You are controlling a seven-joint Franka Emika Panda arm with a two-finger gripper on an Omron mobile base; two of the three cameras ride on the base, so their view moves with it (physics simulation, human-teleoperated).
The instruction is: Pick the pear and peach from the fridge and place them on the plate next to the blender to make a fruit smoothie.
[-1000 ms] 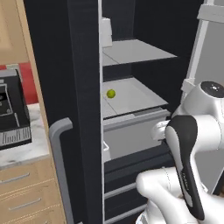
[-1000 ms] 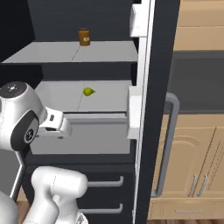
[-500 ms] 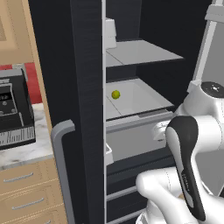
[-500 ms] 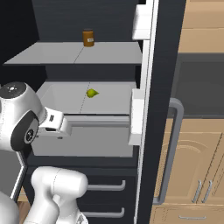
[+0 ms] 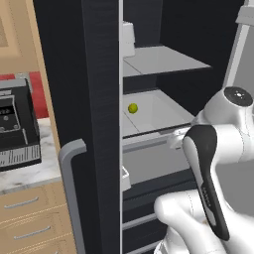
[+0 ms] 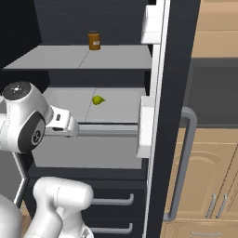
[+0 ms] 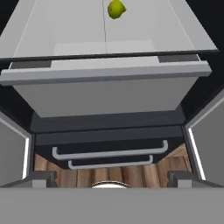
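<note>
Since the earlier frames both base views have shifted sideways across the whole scene, so the base has driven while the pear (image 5: 132, 108) lies in the same spot on the fridge (image 6: 174, 69) middle shelf (image 6: 116, 109), near its centre seam and back from the front edge. An orange-brown jar (image 6: 94, 40) stands near the rear edge of the upper shelf (image 6: 83, 56), and a grey drawer (image 7: 105, 89) sits just below the pear's shelf. From the hand camera the gripper (image 7: 111, 179) faces the drawer front with its jaws spread fully apart, grasping nothing and well apart from the pear (image 7: 116, 8).
</note>
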